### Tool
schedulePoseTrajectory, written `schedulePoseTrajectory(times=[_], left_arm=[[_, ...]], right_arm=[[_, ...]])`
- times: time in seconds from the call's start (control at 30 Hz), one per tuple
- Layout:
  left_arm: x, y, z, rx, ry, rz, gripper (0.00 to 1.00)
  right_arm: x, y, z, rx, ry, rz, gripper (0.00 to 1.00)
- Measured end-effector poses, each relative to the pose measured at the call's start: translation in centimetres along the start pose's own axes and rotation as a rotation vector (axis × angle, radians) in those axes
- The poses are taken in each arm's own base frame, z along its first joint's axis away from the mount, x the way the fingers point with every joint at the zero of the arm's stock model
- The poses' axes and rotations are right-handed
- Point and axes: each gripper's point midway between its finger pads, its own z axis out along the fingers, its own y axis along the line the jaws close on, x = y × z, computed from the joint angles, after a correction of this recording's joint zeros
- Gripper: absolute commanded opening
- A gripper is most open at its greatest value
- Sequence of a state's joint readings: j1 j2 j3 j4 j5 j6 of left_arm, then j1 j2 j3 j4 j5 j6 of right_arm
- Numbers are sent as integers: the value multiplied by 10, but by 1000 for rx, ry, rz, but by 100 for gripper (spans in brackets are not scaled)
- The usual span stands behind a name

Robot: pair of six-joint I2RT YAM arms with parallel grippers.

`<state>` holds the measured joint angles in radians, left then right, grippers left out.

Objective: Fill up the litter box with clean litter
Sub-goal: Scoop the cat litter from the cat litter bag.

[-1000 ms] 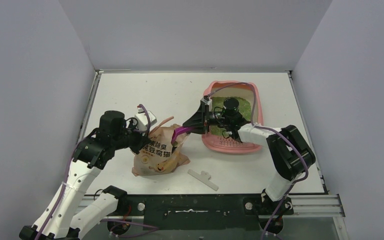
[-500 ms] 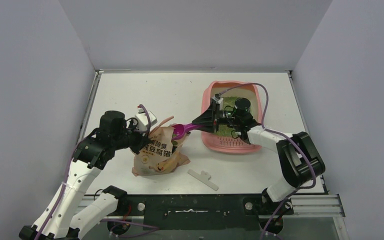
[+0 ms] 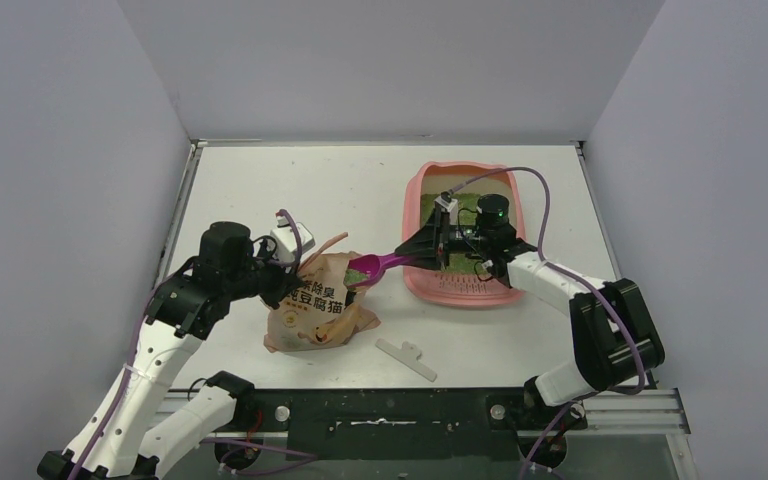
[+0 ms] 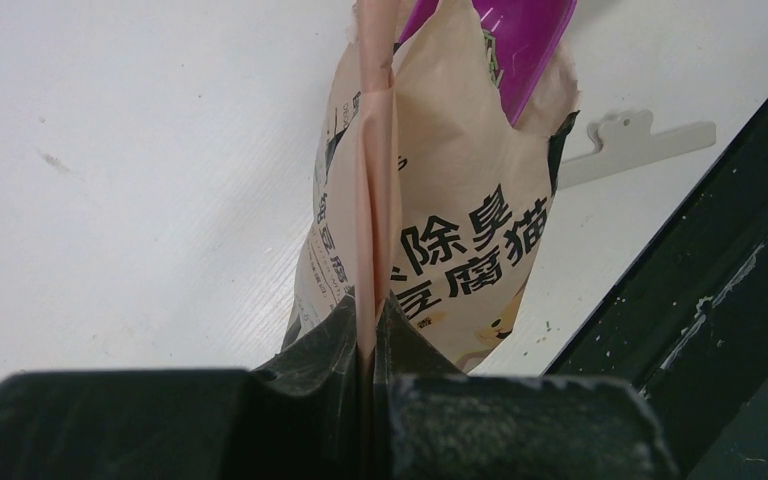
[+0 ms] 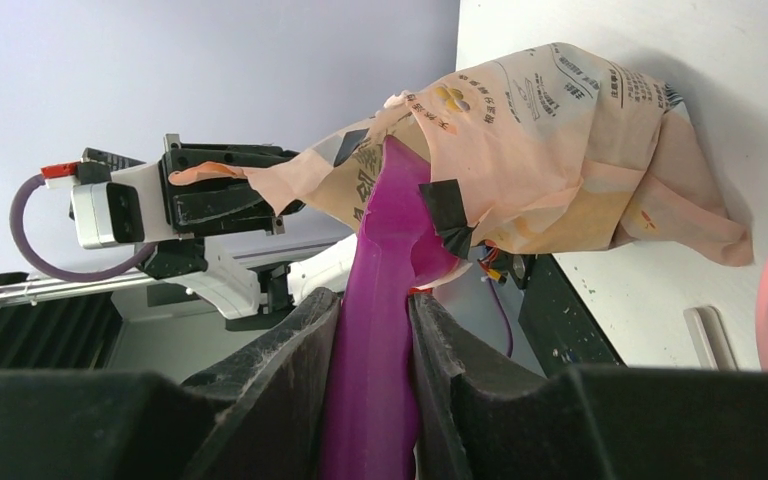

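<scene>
The white desk [image 3: 290,190] carried everything. The pink litter box [image 3: 460,295] sat on its right half, the slotted strip at its near end. To the left of the litter box, near but apart from it, stood the tan litter bag [image 3: 315,305] with black printed characters, crumpled at its base. The left jaws were closed tight on a thin upright fold of the bag's top edge [image 4: 375,200], on the side farthest from the litter box, holding the mouth up. Inside the litter box lay a bed of green litter [image 3: 475,200], partly hidden by the right arm above it. The magenta scoop [image 3: 372,266] reached leftward from over the litter box's left rim, its bowl at the bag's open mouth. The right jaws were clamped narrowly on the scoop's handle [image 5: 385,300]. A small white clip [image 3: 407,357] lay flat on the desk, nearer than the litter box and to its left.
</scene>
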<state>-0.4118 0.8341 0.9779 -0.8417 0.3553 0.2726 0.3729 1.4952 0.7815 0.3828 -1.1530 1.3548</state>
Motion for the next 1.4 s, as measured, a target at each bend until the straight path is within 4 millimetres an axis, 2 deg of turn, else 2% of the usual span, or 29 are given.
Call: schedulePoseTrajectory(times=[0.4, 0.5, 0.7, 0.87, 1.0, 1.13, 1.4], left_arm=[[0, 0, 0, 0, -1, 1, 0], [0, -1, 0, 1, -1, 2, 0], [0, -2, 1, 9, 2, 6, 0], [0, -2, 1, 6, 2, 9, 0], [0, -2, 2, 5, 4, 9, 0], [-1, -2, 2, 4, 4, 12, 0], [-1, -1, 2, 1, 3, 14, 0]], right_arm=[[-5, 7, -14, -8, -31, -17, 0], [-3, 4, -11, -7, -36, -6, 0], [13, 5, 16, -62, 13, 18, 0], [-6, -6, -2, -95, -71, 102, 0], [4, 5, 10, -123, -34, 68, 0], [2, 8, 8, -135, -37, 73, 0], [2, -4, 5, -63, -32, 55, 0]])
